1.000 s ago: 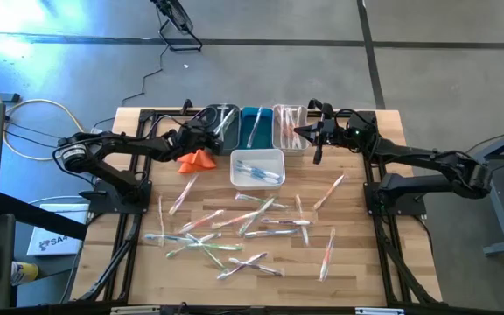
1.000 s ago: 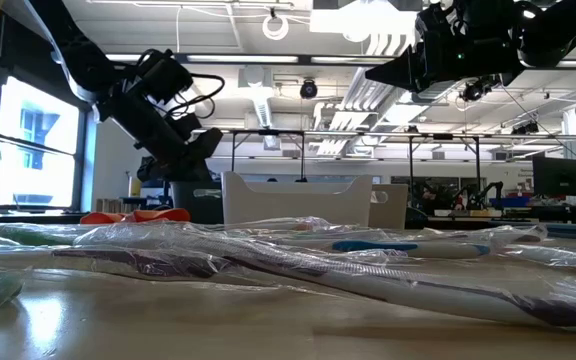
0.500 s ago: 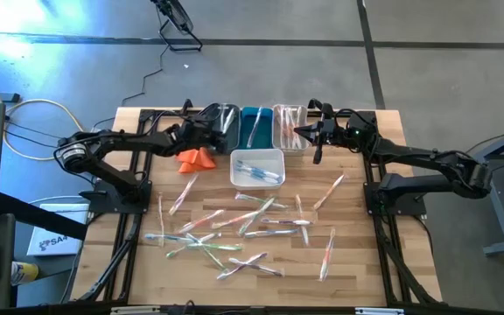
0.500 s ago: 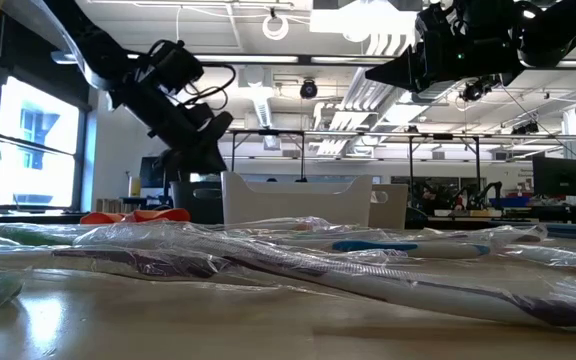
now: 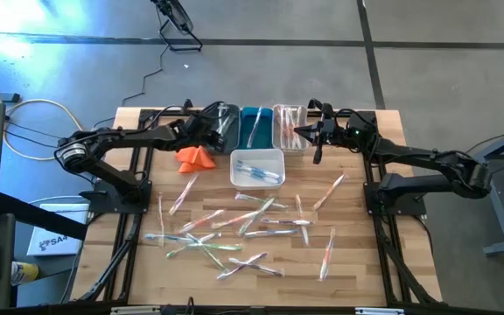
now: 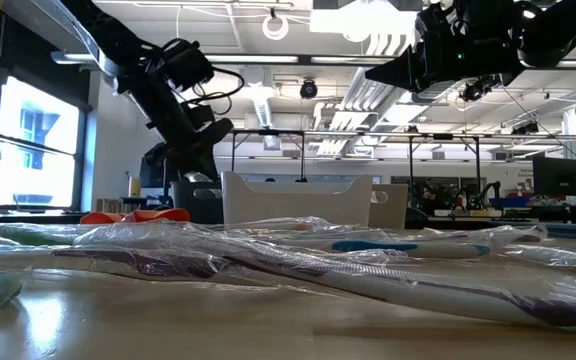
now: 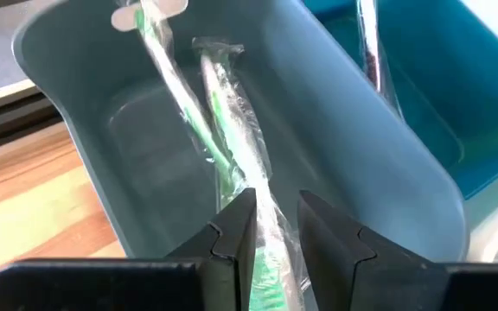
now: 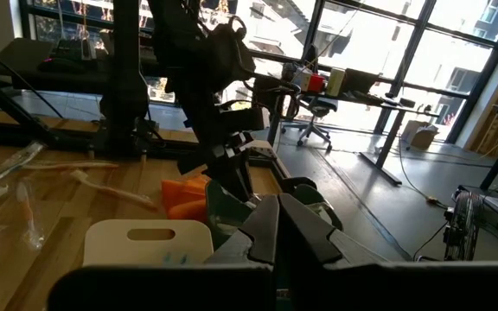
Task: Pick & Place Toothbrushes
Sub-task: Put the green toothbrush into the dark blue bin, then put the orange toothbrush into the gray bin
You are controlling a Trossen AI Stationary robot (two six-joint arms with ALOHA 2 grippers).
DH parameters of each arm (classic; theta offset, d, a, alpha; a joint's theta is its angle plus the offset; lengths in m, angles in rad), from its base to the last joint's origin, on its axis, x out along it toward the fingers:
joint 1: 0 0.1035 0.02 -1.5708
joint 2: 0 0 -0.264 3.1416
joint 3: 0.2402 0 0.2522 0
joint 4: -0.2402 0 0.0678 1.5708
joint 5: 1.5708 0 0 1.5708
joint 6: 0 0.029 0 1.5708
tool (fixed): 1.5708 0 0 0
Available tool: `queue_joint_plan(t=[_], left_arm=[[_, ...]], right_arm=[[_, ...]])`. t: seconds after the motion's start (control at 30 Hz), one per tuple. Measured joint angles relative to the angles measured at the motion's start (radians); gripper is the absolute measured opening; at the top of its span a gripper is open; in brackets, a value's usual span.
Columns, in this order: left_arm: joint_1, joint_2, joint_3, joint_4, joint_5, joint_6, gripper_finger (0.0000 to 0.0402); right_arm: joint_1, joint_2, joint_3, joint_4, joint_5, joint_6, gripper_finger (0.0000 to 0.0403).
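Your left claw [image 7: 271, 226] has advanced over the grey bin [image 7: 387, 164], clamped on a green toothbrush [image 7: 232, 147] angled into it. Your right claw [image 5: 308, 133] is unchanged: fully closed, empty, above the clear bin [image 5: 289, 128].

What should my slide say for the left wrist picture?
Left gripper holding a green toothbrush over the grey-blue bin.

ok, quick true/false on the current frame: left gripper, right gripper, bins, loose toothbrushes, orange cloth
1. The left gripper holds a green toothbrush over the grey bin. True.
2. The right gripper is open. False: it is shut, holding nothing, by the clear bin.
3. The white bin has no toothbrushes in it. False: it holds blue ones.
4. Loose toothbrushes lie on the table. True.
5. The orange cloth lies in the teal bin. False: it is on the table.
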Motion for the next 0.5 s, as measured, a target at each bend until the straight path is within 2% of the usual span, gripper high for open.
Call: queue_joint_plan(t=[0.17,0.5], left_arm=[[0.0,0.0,0.045,-0.061,0.0,0.006,0.0083],[0.0,0.0,0.054,-0.054,0.0,0.005,0.0083]], right_arm=[[0.0,0.0,0.0,0.0,0.0,0.0,0.0002],[0.0,0.0,0.0,0.0,0.0,0.0,0.0002]])
